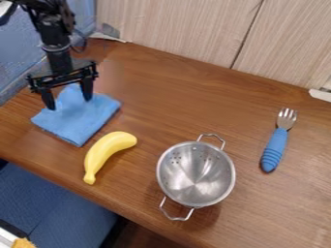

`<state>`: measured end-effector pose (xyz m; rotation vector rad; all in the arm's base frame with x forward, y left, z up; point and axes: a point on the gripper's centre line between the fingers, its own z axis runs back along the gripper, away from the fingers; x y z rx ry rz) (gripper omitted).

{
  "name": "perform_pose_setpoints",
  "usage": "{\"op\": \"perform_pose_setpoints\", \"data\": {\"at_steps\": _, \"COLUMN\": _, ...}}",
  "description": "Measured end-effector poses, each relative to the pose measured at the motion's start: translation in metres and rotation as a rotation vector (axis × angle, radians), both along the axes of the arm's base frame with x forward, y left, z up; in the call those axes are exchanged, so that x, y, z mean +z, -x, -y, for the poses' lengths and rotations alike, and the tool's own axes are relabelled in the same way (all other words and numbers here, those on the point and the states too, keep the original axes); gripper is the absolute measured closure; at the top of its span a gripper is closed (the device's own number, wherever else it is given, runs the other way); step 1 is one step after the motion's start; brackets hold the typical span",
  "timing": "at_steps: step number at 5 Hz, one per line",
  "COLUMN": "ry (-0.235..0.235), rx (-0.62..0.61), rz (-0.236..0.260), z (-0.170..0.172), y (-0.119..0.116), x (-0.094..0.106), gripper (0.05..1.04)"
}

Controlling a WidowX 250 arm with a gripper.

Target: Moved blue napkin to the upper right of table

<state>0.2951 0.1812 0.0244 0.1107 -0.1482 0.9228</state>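
Note:
The blue napkin (pixel 81 118) lies folded on the left part of the wooden table, roughly square with one corner toward the front. Over its back half hangs the black gripper (pixel 68 102), coming down from the upper left. Its two fingers stand wide apart, with napkin cloth visible between and below them. Whether the fingertips touch the cloth I cannot tell.
A yellow banana (pixel 107 153) lies just right of the napkin. The metal colander (pixel 196 174) with two handles stands at front centre. At the right is a fork with a blue handle (pixel 275 147). Wooden panels (pixel 188 29) border the table's back edge.

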Motion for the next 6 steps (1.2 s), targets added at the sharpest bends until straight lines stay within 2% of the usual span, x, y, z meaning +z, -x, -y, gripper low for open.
{"op": "perform_pose_setpoints", "data": {"at_steps": 1, "ry": 0.009, "rx": 0.018, "rz": -0.067, "z": 0.001, "y": 0.004, "x": -0.018, "gripper": 0.083}}
{"op": "perform_pose_setpoints", "data": {"at_steps": 2, "ry": 0.019, "rx": 0.02, "rz": -0.083, "z": -0.001, "y": -0.001, "x": -0.027, "gripper": 0.085}}
{"op": "perform_pose_setpoints", "data": {"at_steps": 4, "ry": 0.053, "rx": -0.009, "rz": -0.056, "z": 0.005, "y": -0.011, "x": -0.031, "gripper": 0.084}}
{"op": "perform_pose_setpoints", "data": {"at_steps": 5, "ry": 0.06, "rx": -0.036, "rz": -0.035, "z": 0.013, "y": -0.025, "x": -0.031, "gripper": 0.085}}
{"op": "perform_pose_setpoints", "data": {"at_steps": 6, "ry": 0.096, "rx": -0.053, "rz": -0.003, "z": 0.024, "y": -0.047, "x": -0.031, "gripper": 0.084}}
